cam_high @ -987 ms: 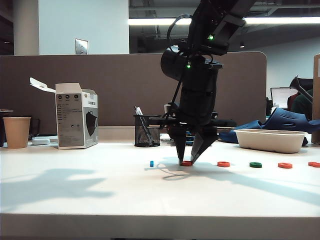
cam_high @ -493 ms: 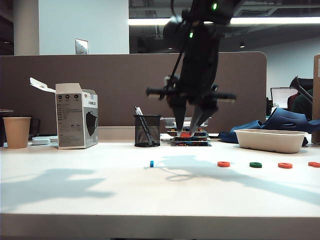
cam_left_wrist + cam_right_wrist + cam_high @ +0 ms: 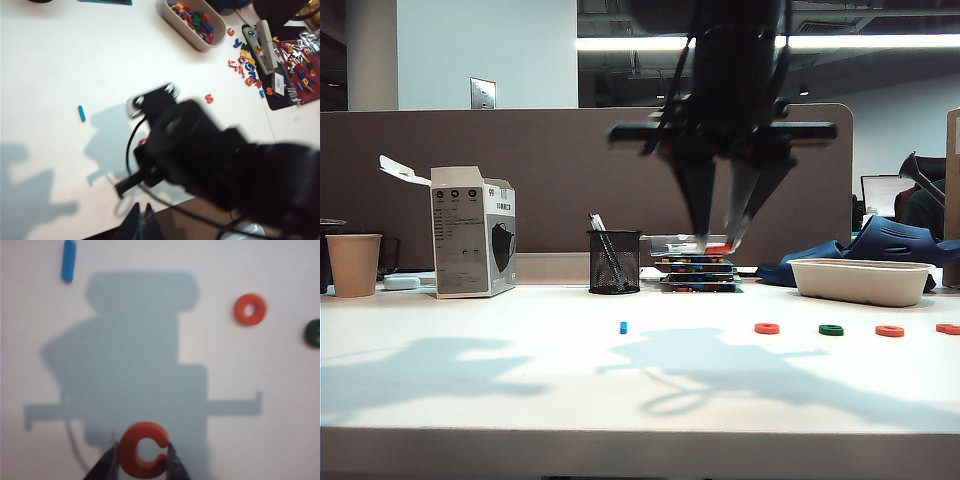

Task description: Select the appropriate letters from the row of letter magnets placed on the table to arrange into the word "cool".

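My right gripper (image 3: 720, 243) hangs well above the white table (image 3: 470, 380), shut on a red-orange letter C (image 3: 144, 449) pinched between both fingers. The rest of the row of letter magnets lies on the table: a blue bar (image 3: 623, 327), a red-orange ring (image 3: 767, 328), a dark green ring (image 3: 831, 329) and two more red-orange rings (image 3: 890, 330) toward the right edge. The right wrist view shows the blue bar (image 3: 68, 260), a red ring (image 3: 250, 309) and the green ring (image 3: 315, 333) below the gripper. My left gripper (image 3: 144, 212) is off to the side, fingertips together, holding nothing.
A paper cup (image 3: 353, 264) and a mask box (image 3: 472, 232) stand at the back left, with a mesh pen holder (image 3: 614, 261) and a stack of boards (image 3: 698, 270) mid-back. A white tray (image 3: 860, 280) sits at the back right. Loose letters (image 3: 247, 67) lie beside a tray (image 3: 176, 26).
My right gripper has risen from the table with the red C in it and drifted slightly right. The other magnets have stayed in place.
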Robot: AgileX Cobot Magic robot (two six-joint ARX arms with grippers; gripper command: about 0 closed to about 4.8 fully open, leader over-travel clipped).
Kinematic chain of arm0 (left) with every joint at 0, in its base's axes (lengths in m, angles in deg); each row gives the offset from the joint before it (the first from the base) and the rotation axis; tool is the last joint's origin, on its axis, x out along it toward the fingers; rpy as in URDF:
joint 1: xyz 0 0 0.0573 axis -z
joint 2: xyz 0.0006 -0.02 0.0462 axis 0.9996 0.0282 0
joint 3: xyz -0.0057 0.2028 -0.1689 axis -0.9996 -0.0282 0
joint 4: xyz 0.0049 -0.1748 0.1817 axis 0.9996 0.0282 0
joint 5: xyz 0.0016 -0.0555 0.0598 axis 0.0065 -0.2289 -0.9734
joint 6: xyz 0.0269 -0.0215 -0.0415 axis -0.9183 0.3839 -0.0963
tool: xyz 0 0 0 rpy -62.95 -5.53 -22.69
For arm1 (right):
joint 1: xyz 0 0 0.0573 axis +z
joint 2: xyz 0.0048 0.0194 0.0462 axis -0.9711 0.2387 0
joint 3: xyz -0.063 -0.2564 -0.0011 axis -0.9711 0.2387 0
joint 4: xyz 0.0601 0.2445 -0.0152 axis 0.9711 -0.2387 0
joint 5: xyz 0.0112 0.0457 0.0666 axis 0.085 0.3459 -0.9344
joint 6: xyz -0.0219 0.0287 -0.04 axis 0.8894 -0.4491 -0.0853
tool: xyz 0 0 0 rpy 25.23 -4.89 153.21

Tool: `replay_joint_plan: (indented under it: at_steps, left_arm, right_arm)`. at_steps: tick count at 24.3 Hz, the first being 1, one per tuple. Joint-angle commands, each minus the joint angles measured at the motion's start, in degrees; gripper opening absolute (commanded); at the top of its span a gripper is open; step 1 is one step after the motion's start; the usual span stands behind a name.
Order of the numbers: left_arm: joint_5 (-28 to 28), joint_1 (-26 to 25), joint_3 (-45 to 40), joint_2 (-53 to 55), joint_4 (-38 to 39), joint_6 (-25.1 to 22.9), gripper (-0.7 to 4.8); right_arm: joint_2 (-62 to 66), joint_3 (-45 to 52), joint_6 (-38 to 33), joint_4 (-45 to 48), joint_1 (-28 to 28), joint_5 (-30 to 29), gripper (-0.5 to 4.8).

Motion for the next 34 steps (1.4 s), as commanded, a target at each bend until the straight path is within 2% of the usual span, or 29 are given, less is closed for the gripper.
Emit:
replay_joint_plan:
  at_steps: [1, 4, 7, 21, 22, 25, 31, 34]
  left_arm:
    - [0.0, -0.1, 0.2, -0.2, -0.5, -0.1, -0.04]
    - [0.0, -0.1, 0.2, -0.2, -0.5, -0.1, -0.04]
    - [0.0, 0.0, 0.2, -0.2, -0.5, -0.1, -0.04]
    - [0.0, 0.0, 0.2, -0.2, -0.5, -0.1, -0.04]
    - [0.0, 0.0, 0.2, -0.2, -0.5, -0.1, -0.04]
    - [0.0, 0.0, 0.2, -0.2, -0.5, -0.1, -0.04]
    - [0.0, -0.1, 0.2, -0.2, -0.5, -0.1, -0.04]
    - [0.0, 0.0, 0.2, -0.2, -0.5, -0.1, -0.05]
  right_arm:
    - [0.7, 3.2, -2.6, 6.7, 0.9, 0.1, 1.03]
    - [1.3, 7.9, -3.7, 11.7, 0.7, -2.6, 1.03]
    - [2.3, 11.6, -3.7, 14.5, 0.7, -2.5, 1.03]
    - [6.6, 12.0, -5.1, 10.1, 0.9, -2.8, 1.09]
    - [6.6, 12.0, -5.1, 9.9, 0.9, -2.8, 1.21]
    - [6.6, 12.0, -5.1, 9.5, 0.9, -2.8, 2.37]
    - [6.6, 11.4, -4.9, 9.4, 0.9, -4.3, 2.55]
    - [6.5, 9.9, -4.3, 8.7, 0.9, -4.3, 3.17]
